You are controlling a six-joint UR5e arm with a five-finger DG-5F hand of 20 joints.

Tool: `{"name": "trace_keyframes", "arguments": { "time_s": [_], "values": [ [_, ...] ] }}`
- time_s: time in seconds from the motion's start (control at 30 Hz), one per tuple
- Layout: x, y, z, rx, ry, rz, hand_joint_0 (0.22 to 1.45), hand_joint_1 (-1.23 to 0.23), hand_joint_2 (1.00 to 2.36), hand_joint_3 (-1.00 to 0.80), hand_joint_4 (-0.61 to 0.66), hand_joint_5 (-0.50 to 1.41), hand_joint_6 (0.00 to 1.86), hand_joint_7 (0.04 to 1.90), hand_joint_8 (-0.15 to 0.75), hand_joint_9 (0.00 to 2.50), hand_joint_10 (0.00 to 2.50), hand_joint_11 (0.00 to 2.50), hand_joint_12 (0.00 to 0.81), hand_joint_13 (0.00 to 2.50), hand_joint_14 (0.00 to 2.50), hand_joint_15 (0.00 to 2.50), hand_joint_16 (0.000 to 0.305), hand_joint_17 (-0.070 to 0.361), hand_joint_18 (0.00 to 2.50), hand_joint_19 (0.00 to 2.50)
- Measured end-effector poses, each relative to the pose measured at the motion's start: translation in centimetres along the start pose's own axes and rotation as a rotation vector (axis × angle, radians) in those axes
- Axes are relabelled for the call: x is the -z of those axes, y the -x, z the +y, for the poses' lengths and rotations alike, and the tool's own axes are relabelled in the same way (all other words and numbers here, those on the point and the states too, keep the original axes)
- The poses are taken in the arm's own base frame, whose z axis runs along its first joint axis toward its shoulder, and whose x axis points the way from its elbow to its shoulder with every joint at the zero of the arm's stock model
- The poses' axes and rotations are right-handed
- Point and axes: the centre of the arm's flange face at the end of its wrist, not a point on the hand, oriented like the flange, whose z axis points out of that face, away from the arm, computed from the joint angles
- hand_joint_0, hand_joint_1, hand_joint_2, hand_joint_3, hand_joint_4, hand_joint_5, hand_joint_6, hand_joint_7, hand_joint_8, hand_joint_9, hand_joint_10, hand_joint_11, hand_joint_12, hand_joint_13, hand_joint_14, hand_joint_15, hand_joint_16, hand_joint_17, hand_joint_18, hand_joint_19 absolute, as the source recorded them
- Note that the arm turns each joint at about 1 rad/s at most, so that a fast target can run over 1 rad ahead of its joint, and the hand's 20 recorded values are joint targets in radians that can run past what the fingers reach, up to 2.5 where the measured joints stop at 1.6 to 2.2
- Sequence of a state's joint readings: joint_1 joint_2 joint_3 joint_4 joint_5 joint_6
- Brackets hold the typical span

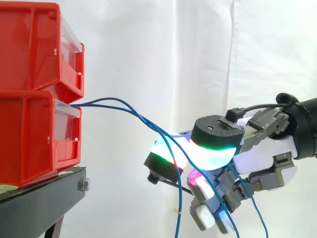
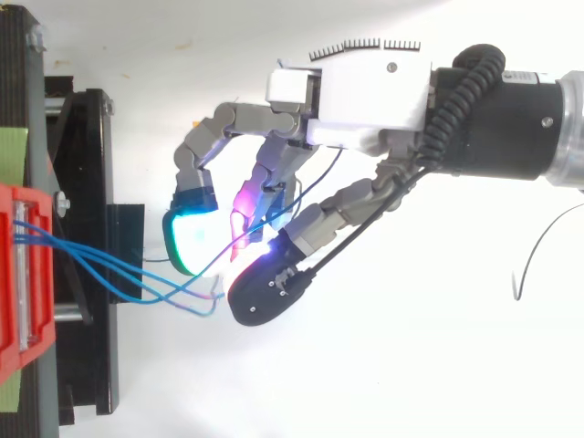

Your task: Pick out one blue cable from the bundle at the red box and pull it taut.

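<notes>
- Two red bins stacked on the black stand (image 1: 44, 198): upper red bin (image 1: 29, 44) on lower red bin (image 1: 29, 139), with the white curtain (image 1: 148, 49) behind.
- The blue cable bundle (image 1: 143, 118) leaves the front of the lower red bin at its top edge, just under the upper one.
- From there the strands arc out and sag down toward the robot hand (image 2: 365, 100). They are curved, so slack.
- The robot hand comes in from the right, well apart from the bins, with its fingers pointing at them.
- Fingers and thumb are curled in, not spread. The thumb pad (image 2: 265, 287) sits just beside the cyan-green finger pad (image 2: 187, 233), and a magenta-lit finger (image 2: 245, 205) lies between and behind them.
- In the top view one blue cable (image 2: 214, 263) runs up through the narrow gap between the thumb pad and the cyan-green pad, then on toward the palm. The hand is closed round that strand; I cannot tell how firm the pinch is.
- The other strands stop loose just below that gap, near the thumb pad and outside the grip.
- In the side view a strand crosses the glowing pad face, and three tails hang down below the fingers.
</notes>
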State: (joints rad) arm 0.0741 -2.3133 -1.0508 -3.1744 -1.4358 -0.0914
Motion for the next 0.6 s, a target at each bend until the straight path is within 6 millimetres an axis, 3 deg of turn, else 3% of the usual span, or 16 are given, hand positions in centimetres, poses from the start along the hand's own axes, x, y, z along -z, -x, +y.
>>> {"name": "trace_keyframes", "arguments": {
  "time_s": [0.27, 0.6],
  "values": [
    [0.06, 0.01, -0.06, -0.006, -0.006, 0.000, 0.53, -0.91, 1.00, -0.50, -0.07, -0.10, 0.92, 0.85, 0.216, 1.15, 0.02, 0.65, 0.278, 0.98, 0.03, 0.64, 0.041, 0.093, 0.88, 0.79],
    [0.07, 0.01, -0.07, -0.008, -0.007, 0.001, 0.52, -0.72, 1.00, -0.50, -0.04, -0.10, 0.90, 0.86, 0.221, 1.15, 0.02, 0.64, 0.285, 0.97, 0.02, 0.64, 0.042, 0.095, 0.88, 0.80]
  ]
}}
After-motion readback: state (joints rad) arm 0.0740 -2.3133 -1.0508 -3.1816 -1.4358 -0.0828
